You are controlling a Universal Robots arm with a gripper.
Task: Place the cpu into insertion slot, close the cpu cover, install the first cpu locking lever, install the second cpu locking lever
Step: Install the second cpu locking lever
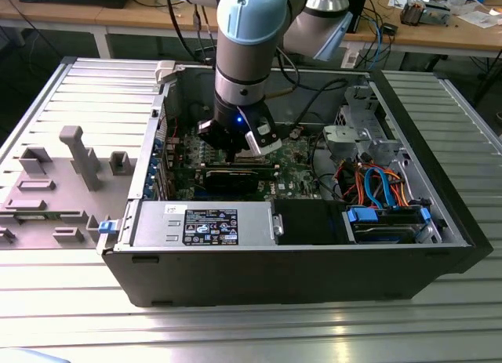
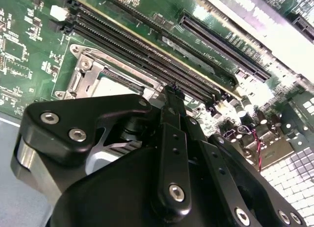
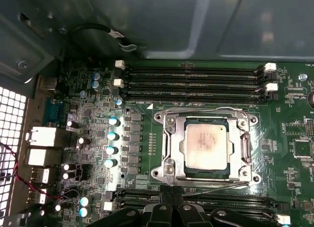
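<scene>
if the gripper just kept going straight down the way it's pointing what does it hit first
Most likely the green circuit board at the memory slots beside the cpu cover. In the first wrist view the gripper sits over those slots, not the cpu. Depth is unclear.

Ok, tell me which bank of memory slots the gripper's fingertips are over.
The bank on the socket's near side, where the gripper sits; the other bank lies beyond the cpu.

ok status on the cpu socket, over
Black gripper low over green board, beside the socket. Silver-topped square cpu seated in metal-rimmed insertion slot, silver frame cover down around it. Nothing lying on the socket.
</scene>
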